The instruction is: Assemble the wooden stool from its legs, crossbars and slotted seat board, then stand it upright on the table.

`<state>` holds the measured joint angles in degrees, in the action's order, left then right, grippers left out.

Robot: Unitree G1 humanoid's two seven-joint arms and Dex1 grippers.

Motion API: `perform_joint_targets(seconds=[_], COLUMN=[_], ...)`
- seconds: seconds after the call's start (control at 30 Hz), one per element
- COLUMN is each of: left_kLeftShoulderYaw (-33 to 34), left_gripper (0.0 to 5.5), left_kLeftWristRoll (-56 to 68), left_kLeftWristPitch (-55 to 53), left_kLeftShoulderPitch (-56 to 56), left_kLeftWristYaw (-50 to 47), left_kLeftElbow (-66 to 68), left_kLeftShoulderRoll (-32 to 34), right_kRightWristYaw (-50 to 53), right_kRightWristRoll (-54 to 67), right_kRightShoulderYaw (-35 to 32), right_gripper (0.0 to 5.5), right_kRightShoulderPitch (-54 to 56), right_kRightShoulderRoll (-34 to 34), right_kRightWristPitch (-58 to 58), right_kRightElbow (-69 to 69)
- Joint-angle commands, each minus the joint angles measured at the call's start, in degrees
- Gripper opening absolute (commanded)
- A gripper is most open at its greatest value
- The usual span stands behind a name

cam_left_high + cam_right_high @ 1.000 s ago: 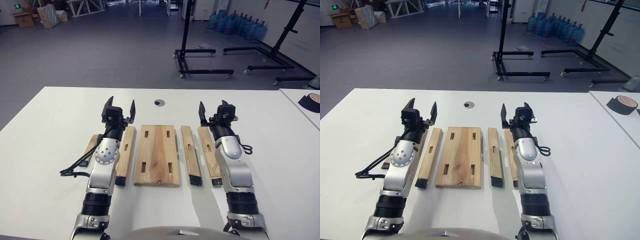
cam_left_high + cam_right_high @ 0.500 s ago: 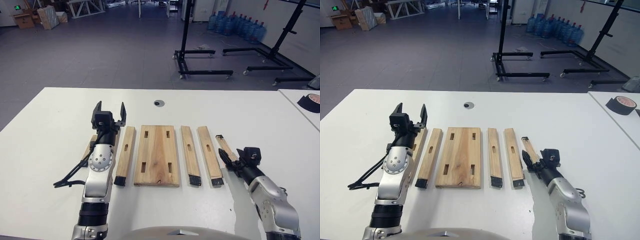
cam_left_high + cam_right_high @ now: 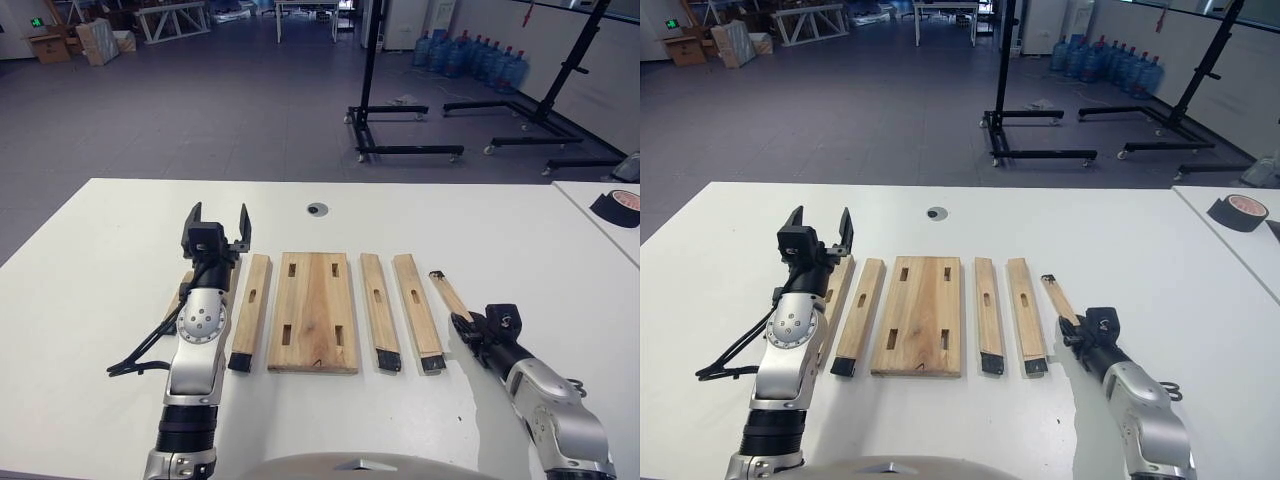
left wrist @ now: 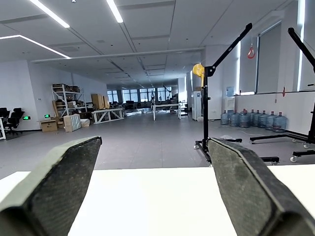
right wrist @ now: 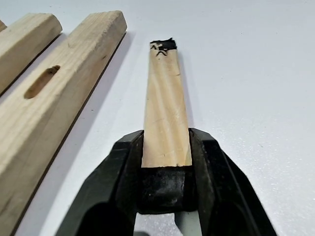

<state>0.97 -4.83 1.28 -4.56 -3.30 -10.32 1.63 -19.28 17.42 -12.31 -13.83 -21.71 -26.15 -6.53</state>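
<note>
The right end effector (image 5: pixel 166 135) clamps the near end of the crossbar (image 5: pixel 165 93) — left end effector (image 3: pixel 220 212) gapes wide.

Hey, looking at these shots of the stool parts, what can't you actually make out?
- Leftmost piece: the left arm covers most of it in the eye views, so I cannot tell whether it is a leg or a crossbar.
- Crossbar: in the right wrist view, the sides of its near end are hidden by the right end effector's fingers.
- Tape roll: cut off by the left eye view's right edge.

Matt bare wood: seat board (image 3: pixel 313 311), crossbar (image 5: pixel 166 113)
</note>
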Motion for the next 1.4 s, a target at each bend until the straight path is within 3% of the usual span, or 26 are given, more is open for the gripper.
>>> perform_joint_targets(seconds=[0.03,0.17,0.3,0.43,0.57,0.87,1.03,1.4], left_kLeftShoulderYaw=[0.59,2.69,6.99,9.04,8.97,7.26,6.49,4.25], left_gripper=[3.92,3.92,3.92,3.92,3.92,3.92,3.92,2.18], left_kLeftWristRoll=[0.87,9.2,29.19,58.75,73.05,75.65,75.85,69.32], left_kLeftWristPitch=[-0.69,-3.94,-12.54,-29.41,-38.51,-43.26,-43.66,-41.53], left_kLeftShoulderPitch=[0.25,-1.05,-3.72,-4.05,-3.29,-4.12,-3.69,-2.65], left_kLeftWristYaw=[-0.33,3.07,12.07,24.0,25.06,21.32,22.53,23.09], left_kLeftElbow=[-0.14,0.85,-0.51,-6.79,-9.35,-5.7,-6.6,-6.05], left_kLeftShoulderRoll=[-0.5,-1.91,-2.92,-0.62,1.17,2.52,3.24,3.7], right_kRightWristYaw=[-0.33,3.28,4.65,-6.27,-10.43,-16.77,-20.0,-25.49], right_kRightWristRoll=[-1.71,-2.48,1.44,8.04,6.11,-0.22,-2.34,-3.48], right_kRightShoulderYaw=[3.52,0.46,-3.26,6.1,15.79,25.32,26.24,24.09], right_gripper=[1.27,1.27,1.27,1.27,1.27,1.27,1.27,1.27], right_kRightShoulderPitch=[-1.56,5.54,19.4,23.93,24.01,22.9,22.76,25.46], right_kRightShoulderRoll=[0.4,0.6,1.31,2.73,3.73,0.7,-1.84,-7.1], right_kRightWristPitch=[-4.55,0.53,4.5,4.19,5.33,9.54,11.39,13.65], right_kRightElbow=[3.8,5.43,2.97,-10.03,-15.05,-15.96,-14.4,-12.18])
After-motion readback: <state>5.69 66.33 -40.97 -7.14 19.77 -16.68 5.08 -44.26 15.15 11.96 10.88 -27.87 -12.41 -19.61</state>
